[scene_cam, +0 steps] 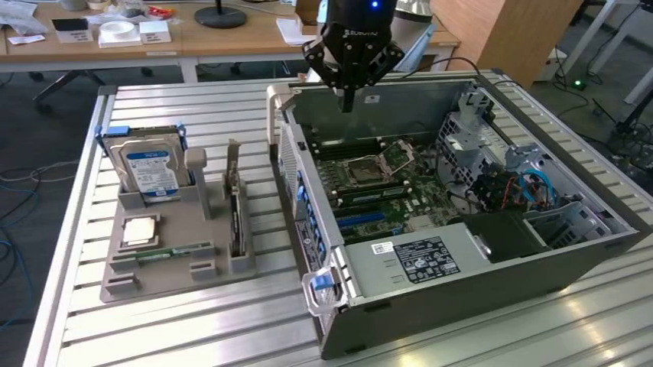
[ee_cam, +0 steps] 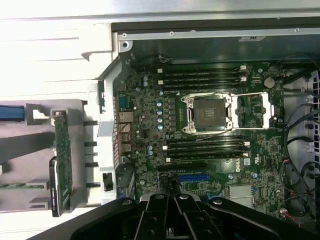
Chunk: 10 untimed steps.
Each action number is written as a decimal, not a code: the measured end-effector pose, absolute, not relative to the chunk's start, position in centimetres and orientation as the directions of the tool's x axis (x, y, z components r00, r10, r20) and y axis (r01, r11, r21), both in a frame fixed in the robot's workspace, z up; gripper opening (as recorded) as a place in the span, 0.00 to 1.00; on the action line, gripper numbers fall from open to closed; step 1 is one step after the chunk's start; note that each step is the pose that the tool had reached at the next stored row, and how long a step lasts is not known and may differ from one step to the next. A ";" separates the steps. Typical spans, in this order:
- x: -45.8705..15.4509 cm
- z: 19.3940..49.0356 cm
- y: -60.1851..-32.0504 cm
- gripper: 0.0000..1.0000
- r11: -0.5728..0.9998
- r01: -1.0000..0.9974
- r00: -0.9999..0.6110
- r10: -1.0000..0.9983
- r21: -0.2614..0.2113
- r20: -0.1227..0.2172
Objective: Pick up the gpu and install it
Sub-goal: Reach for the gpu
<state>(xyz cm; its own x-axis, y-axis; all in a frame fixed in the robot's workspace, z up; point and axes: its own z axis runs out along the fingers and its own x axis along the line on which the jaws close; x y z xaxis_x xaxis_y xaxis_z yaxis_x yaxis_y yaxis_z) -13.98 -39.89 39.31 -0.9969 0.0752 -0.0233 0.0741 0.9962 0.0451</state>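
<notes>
Hand (scene_cam: 347, 102) hangs over the far end of the open computer case (scene_cam: 571, 252), above the motherboard (scene_cam: 372, 187). Fingers pressed together, nothing between them. In the wrist view the hand (ee_cam: 175, 202) sits just over the blue expansion slot (ee_cam: 192, 177).

The gpu (scene_cam: 235, 214) is not in the case. It stands on edge in a grey holder (scene_cam: 164, 279) on the counter (scene_cam: 183, 329), toward the exterior view's left edge, apart from the case. Wrist view shows the gpu (ee_cam: 62, 155) as a thin green edge with the black cooler on one face.

Risks, as I judge them:
- Hand is closed and well apart from the card. Arriving with fingers together would knock the card, not grasp it.
- The case wall stands between hand and holder. A low crossing could clip its rim.
- The card offers only a narrow top edge, with holder posts tight on both sides. An off-centre pinch could tilt it, jam it in its groove or lift the holder along with it.
- Hard drive (scene_cam: 151, 164) stands in the same holder, near the card. A wide approach might catch it.
- Seating needs card edge and slot in line. A tilted grip could scrape board components or leave the bracket fouling the case wall.
</notes>
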 end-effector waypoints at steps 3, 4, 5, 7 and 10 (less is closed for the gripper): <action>-14.6 39.3 -39.9 0.11 0.996 0.074 -0.997 0.075 0.045 -0.023; -14.8 39.3 -39.9 0.11 0.996 0.074 -0.997 0.075 0.045 -0.023; -15.0 39.3 -39.9 0.11 0.996 0.074 -0.997 0.075 0.045 -0.023; -15.4 39.3 -39.9 0.11 0.996 0.074 -0.997 0.075 0.045 -0.023; -16.1 39.3 -39.9 0.11 0.996 0.074 -0.997 0.075 0.045 -0.023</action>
<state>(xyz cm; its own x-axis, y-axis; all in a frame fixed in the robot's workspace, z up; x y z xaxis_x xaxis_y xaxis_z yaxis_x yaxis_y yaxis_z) -16.10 -39.86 39.27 -0.9969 0.0753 -0.0233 0.0742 0.9962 0.0451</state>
